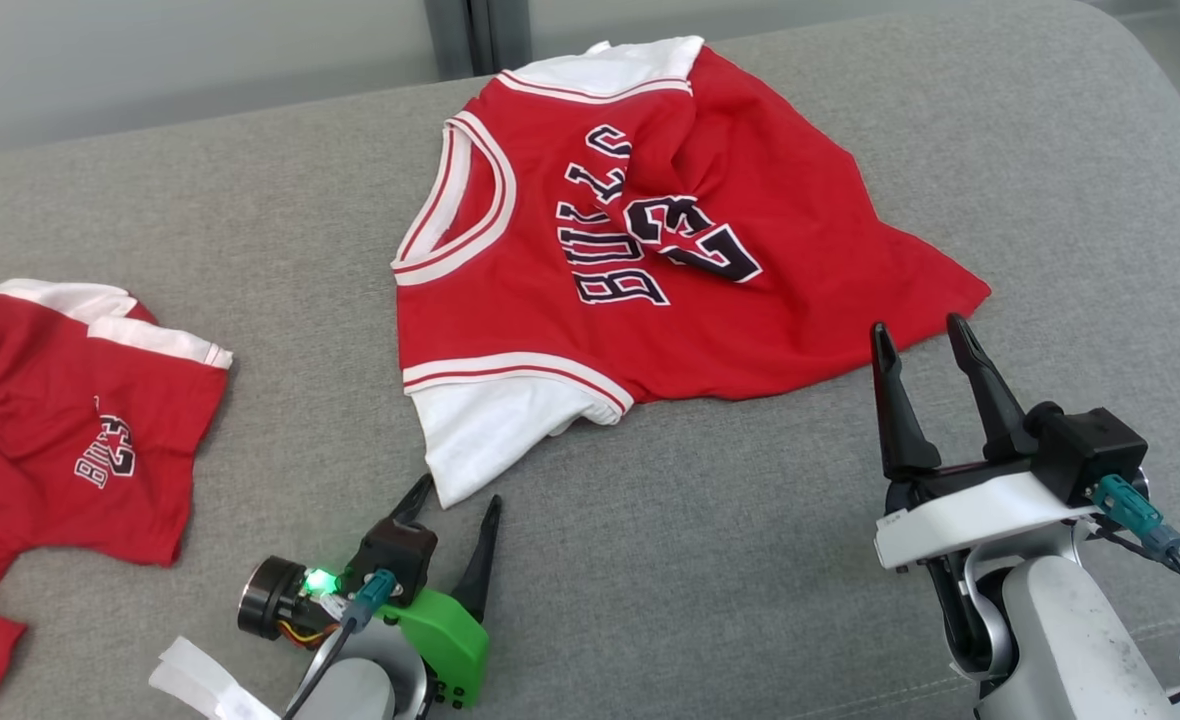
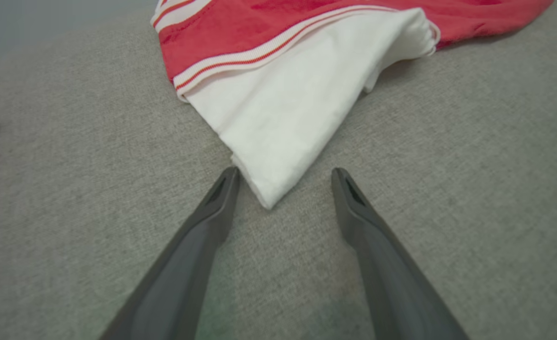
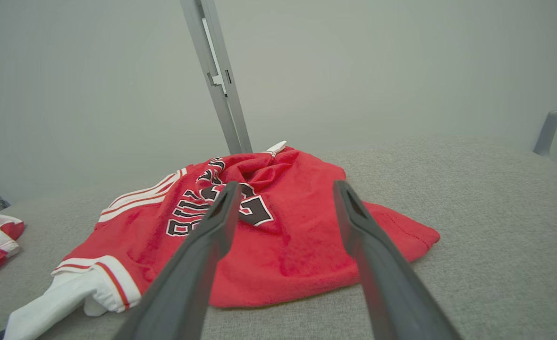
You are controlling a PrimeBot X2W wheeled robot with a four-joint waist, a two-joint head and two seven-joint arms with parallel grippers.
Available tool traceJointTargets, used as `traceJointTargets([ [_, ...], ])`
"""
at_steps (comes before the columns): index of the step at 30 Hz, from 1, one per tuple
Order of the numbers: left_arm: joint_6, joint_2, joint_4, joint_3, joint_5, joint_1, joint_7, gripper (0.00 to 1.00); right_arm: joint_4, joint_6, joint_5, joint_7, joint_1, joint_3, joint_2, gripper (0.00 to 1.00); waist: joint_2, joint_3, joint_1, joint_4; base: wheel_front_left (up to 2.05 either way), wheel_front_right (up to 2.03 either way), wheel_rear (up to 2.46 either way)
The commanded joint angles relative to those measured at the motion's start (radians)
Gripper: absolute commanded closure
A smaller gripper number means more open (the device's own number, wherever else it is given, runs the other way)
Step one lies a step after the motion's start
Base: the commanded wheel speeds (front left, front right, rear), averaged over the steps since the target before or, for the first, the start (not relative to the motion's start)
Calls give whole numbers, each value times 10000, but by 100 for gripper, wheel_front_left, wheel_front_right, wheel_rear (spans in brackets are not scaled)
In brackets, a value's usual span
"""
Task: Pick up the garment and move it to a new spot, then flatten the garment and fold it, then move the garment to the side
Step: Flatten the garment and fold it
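From the head view, the red shirt (image 1: 650,250) lies rumpled on the gray woven bench (image 1: 250,200), its white-and-red ribbed collar toward the left, dark lettering and a number across the chest, and a soft ridge of folds running through the middle. The left tool (image 1: 455,495) sits just below the shirt's white sleeve (image 1: 490,420), its two dark tapered fingers spread wide and holding nothing. The right tool (image 1: 918,335) stands just beside the shirt's lower red hem, fingers parted to their full width, also empty. A second red shirt (image 1: 60,420) with white trim lies well to the left of the left tool, bunched at the frame's edge. In the left wrist view, the white sleeve (image 2: 283,127) comes to a folded point that reaches between the left tool (image 2: 283,174) fingertips, close against one of them, and rests flat on the coarse gray cloth; a striped red-and-white band edges the sleeve where it meets the red body. In the right wrist view, the right tool (image 3: 283,189) looks across the crumpled shirt (image 3: 283,250), which lies ahead of the open fingers as a low heap with a straight stitched hem toward the right.
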Motion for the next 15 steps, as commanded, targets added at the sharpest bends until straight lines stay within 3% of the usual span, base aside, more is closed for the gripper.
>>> traceJointTargets([
  [1,88,49,66,62,104,-191,4,0,-61,1,-54,-29,-124,6,9,0,0,78,0,-110,0,0,0],
  [14,88,23,-950,176,221,-159,4,0,-52,1,-33,-30,-148,-80,61,0,0,159,0,-223,0,0,0],
  [15,8,27,-1054,166,220,-107,4,57,-36,1,-37,-30,-149,-87,64,0,0,145,0,-210,0,0,0],
])
